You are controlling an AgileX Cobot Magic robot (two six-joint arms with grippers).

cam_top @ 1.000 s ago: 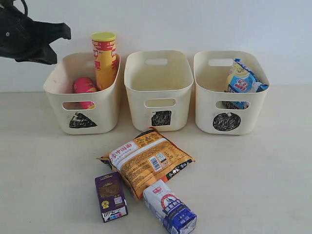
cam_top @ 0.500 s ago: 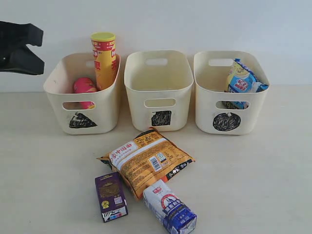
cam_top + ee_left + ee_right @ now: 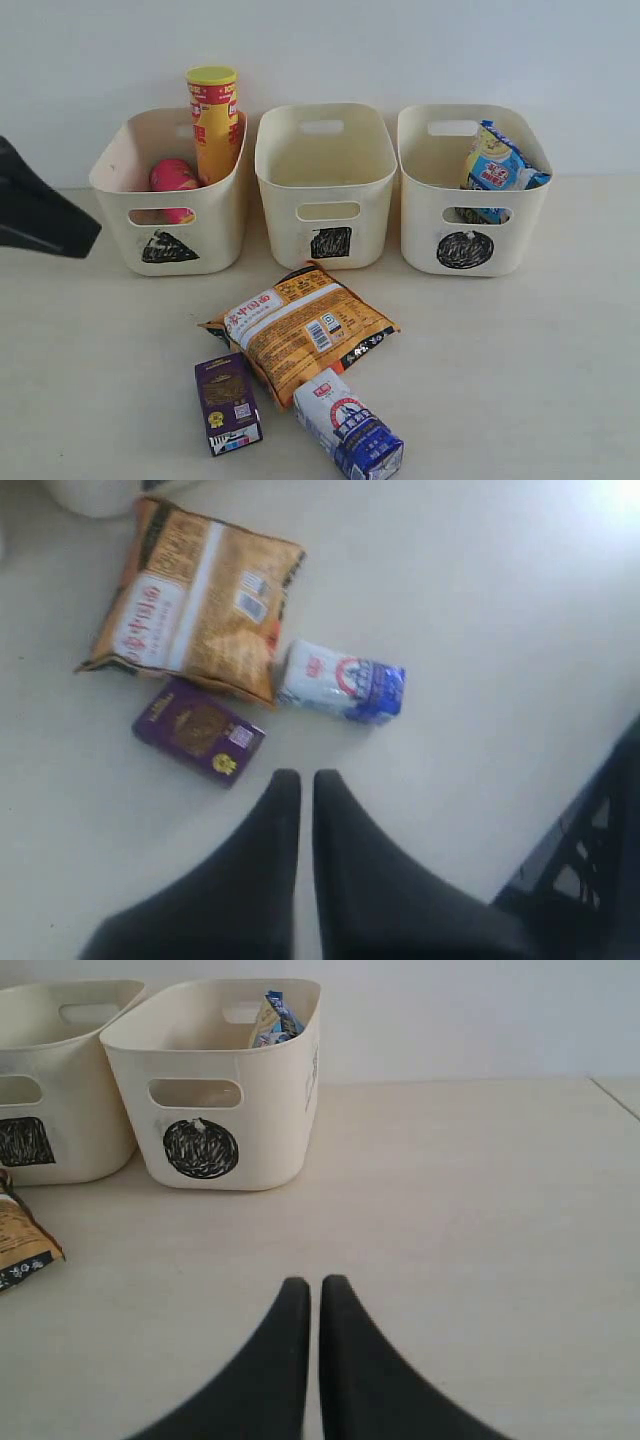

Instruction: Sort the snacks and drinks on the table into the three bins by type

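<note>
An orange-brown snack bag [image 3: 300,328] lies on the table [image 3: 520,350]. In front of it lie a purple drink carton [image 3: 228,403] and a blue-white carton [image 3: 350,425]. The triangle bin [image 3: 170,235] holds a tall yellow canister [image 3: 214,120] and a pink one [image 3: 172,178]. The square bin [image 3: 325,225] looks empty. The circle bin [image 3: 470,230] holds a blue-white bag [image 3: 497,160]. My left gripper [image 3: 299,776] hangs shut and empty above the table; its black tip [image 3: 45,215] shows at the left edge. My right gripper [image 3: 309,1282] is shut and empty, apart from the circle bin [image 3: 215,1110].
The blue-white carton [image 3: 340,683] and the orange-brown bag [image 3: 195,600] lie beyond the left fingers. A dark frame [image 3: 590,870] stands past the table's edge. A pale wall runs behind the bins.
The left arm has swung nearer the exterior camera at the left edge of its view, at about the same height over the table. The objects have not moved.
</note>
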